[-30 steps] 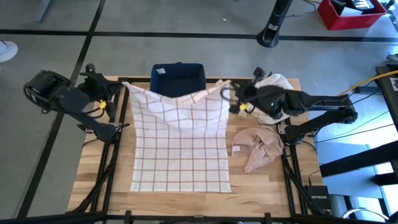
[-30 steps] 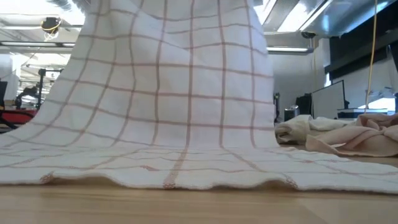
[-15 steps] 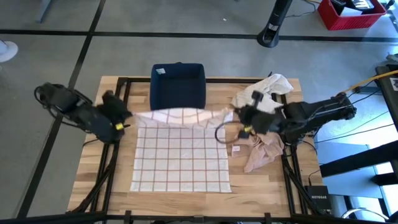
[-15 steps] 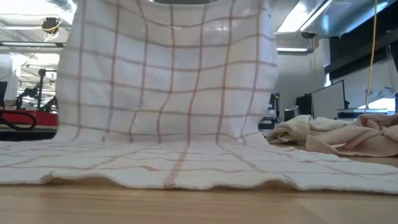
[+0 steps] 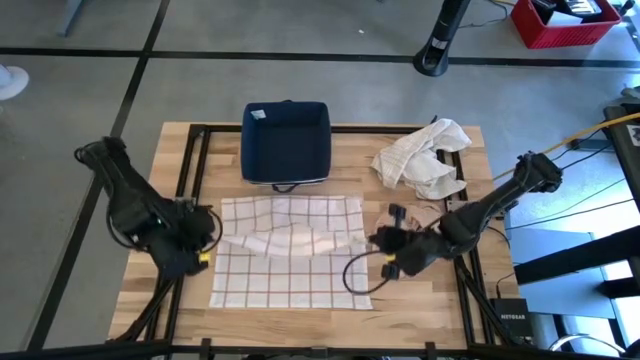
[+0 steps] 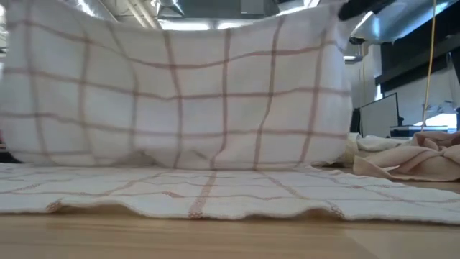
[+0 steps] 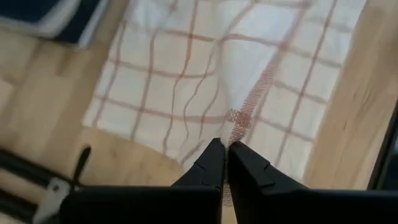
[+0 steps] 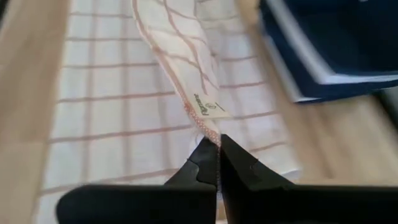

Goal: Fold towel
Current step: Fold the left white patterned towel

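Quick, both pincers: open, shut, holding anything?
Left pincer: shut on a corner of the towel.
Right pincer: shut on the towel's other lifted corner.

A robotics lab or workshop: a wooden worktop [image 5: 440, 300] stands on a grey concrete floor [image 5: 200, 80] marked with black lines, with what appears to be a computer monitor [image 6: 379, 115] under ceiling strip lights [image 6: 345, 21].

My left gripper [image 5: 205, 238] and right gripper [image 5: 372, 240] each pinch a corner of the checked towel [image 5: 290, 250], doubling it mid-bench. A navy bin [image 5: 286, 142] sits at the far edge, a crumpled white cloth [image 5: 420, 158] near the far right corner.
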Robot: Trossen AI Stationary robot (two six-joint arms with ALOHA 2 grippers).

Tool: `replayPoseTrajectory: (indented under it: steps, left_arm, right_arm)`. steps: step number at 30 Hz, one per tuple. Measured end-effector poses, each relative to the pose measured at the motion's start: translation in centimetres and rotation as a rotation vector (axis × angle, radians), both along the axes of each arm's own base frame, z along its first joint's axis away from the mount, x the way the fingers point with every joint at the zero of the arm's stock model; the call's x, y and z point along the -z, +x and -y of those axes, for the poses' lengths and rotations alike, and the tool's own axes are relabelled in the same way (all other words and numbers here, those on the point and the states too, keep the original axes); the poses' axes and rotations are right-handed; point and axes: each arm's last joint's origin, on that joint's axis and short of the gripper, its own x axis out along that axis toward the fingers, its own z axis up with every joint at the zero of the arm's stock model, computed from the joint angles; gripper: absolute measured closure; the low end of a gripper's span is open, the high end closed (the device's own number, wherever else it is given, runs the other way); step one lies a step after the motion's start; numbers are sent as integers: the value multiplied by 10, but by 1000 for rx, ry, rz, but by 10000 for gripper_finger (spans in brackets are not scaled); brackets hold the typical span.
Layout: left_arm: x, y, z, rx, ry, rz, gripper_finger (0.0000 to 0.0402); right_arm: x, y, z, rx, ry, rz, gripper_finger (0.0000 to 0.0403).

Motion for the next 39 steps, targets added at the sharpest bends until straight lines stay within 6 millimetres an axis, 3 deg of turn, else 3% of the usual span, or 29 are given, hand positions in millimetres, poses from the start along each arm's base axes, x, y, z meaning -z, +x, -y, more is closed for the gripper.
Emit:
replayPoseTrajectory:
  steps: [11,19,23,32,39]
  left_arm:
    - [28,10,62,41,-58,4,399]
    - [93,13,95,28,41,-195,392]
    - [119,12,108,55,47,-215,394]
    - [127,15,126,91,-36,-166,392]
    - [128,13,126,99,-65,-220,397]
  right_arm:
    - [39,13,-42,-89,117,-100,398]
    - [82,22,-62,-149,127,-278,395]
    - [99,24,-67,-174,141,-358,394]
    - [117,29,-75,-174,236,-425,394]
    - [114,32,-80,-162,380,-425,393]
